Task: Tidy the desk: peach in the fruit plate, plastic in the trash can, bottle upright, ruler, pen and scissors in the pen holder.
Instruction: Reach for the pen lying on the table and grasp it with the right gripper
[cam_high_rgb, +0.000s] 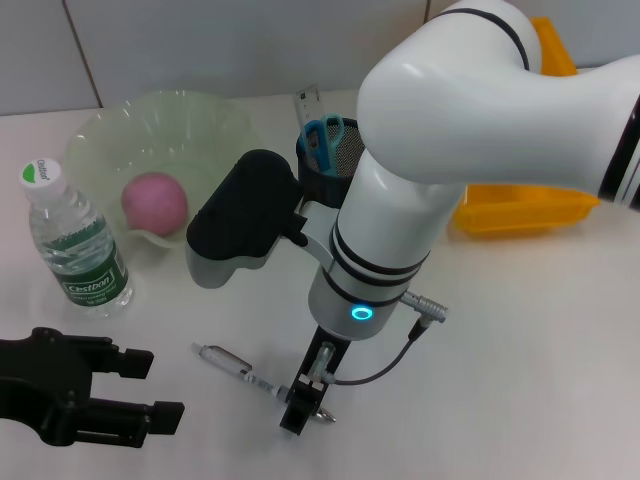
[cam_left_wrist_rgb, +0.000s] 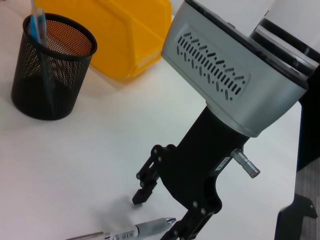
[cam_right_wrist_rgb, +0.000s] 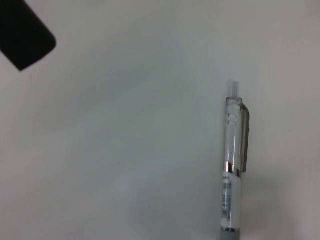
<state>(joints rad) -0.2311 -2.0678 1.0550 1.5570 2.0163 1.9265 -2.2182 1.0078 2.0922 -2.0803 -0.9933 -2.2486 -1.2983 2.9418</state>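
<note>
1. Pen (cam_high_rgb: 236, 364): lying flat on the table (cam_high_rgb: 520, 360), tip between the right hand's (cam_left_wrist_rgb: 159, 216) spread fingers.
2. Handling: light, rigid, smooth; likely rolls. Grip mid-barrel.
3. Left hand (cam_high_rgb: 120, 398): open, idle nearby.

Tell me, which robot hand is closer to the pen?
The right gripper is closer: its open fingers straddle the pen tip end. The left gripper sits off to the pen's left.

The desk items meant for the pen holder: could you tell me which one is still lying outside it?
The pen lies flat on the table, with the right gripper open around its tip. The blue-handled scissors and the ruler already stand in the mesh pen holder.
</note>
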